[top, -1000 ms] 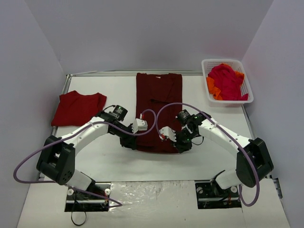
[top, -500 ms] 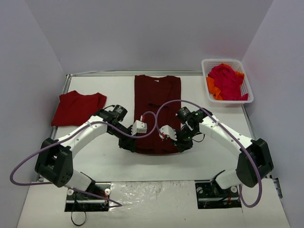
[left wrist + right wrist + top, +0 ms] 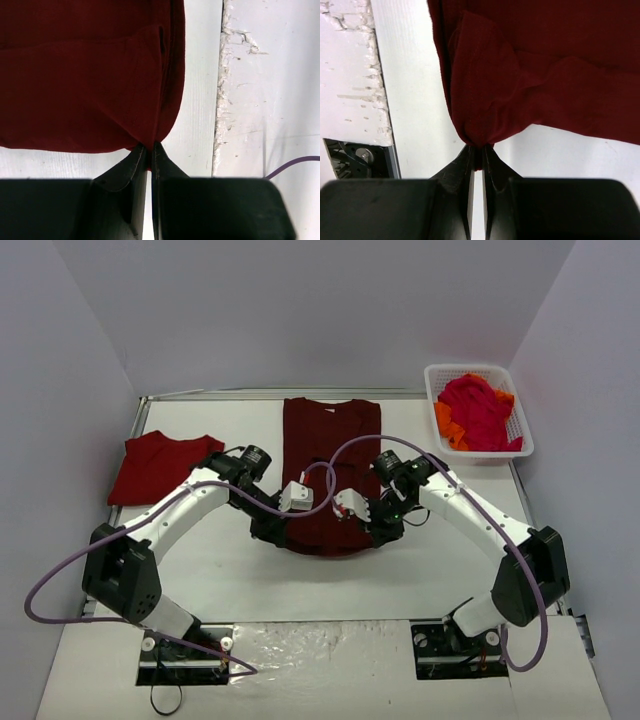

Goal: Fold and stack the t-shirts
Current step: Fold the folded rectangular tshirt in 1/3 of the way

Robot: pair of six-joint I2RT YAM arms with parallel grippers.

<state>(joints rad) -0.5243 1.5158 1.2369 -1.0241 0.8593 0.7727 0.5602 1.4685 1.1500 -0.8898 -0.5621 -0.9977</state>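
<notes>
Top external view: the dark maroon t-shirt lies lengthwise at the middle of the table, collar at the far end, its near hem bowed between my two arms.
Left gripper: my fingers are clenched on the near left corner of the maroon shirt. In the left wrist view the cloth fans out from my tips toward the far side.
Right gripper: pinched tight on the near right corner, with a bunched fold of hem sitting just past my fingertips in the right wrist view.
Between the grips: the hem runs in a shallow curve, with my two grippers at either end of it, near each other.
Red t-shirt: folded flat at the left of the table, well apart from both my grippers.
Basket: white lattice at the far right corner, holding a crimson t-shirt heaped over an orange t-shirt.
</notes>
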